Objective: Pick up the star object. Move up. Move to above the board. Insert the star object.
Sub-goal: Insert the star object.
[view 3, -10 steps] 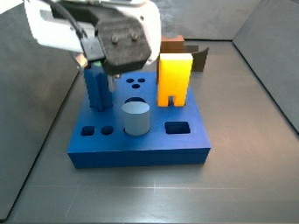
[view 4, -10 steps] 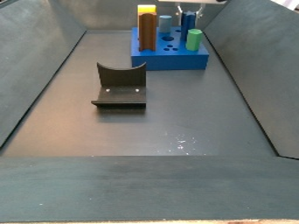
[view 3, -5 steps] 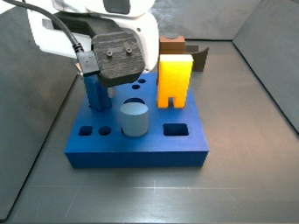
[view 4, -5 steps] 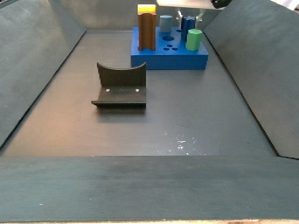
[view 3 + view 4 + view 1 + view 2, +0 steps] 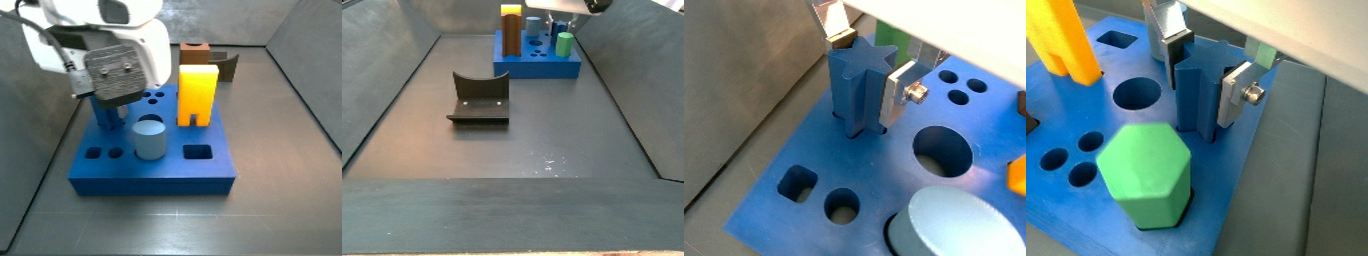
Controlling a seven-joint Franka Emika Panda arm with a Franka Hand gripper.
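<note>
The star object (image 5: 855, 95), a tall dark-blue ridged prism, stands upright with its foot in the star hole of the blue board (image 5: 871, 172). My gripper (image 5: 869, 68) is shut on its upper part, one silver finger on each side; both wrist views show this (image 5: 1201, 90). In a side view the gripper (image 5: 114, 88) covers the star object's top, and only the lower part (image 5: 107, 114) shows above the board (image 5: 147, 176). In a side view from far off, the gripper (image 5: 563, 8) is over the board (image 5: 543, 70) and the star object shows between its fingers.
On the board stand a green hexagonal peg (image 5: 1144, 175), a light-blue cylinder (image 5: 147, 138) and a tall yellow block (image 5: 198, 92). Round and square holes lie open. The fixture (image 5: 478, 98) stands on the dark floor mid-bin. Grey walls enclose the bin.
My gripper has come down with the star object. Less of the star object now shows above the board.
</note>
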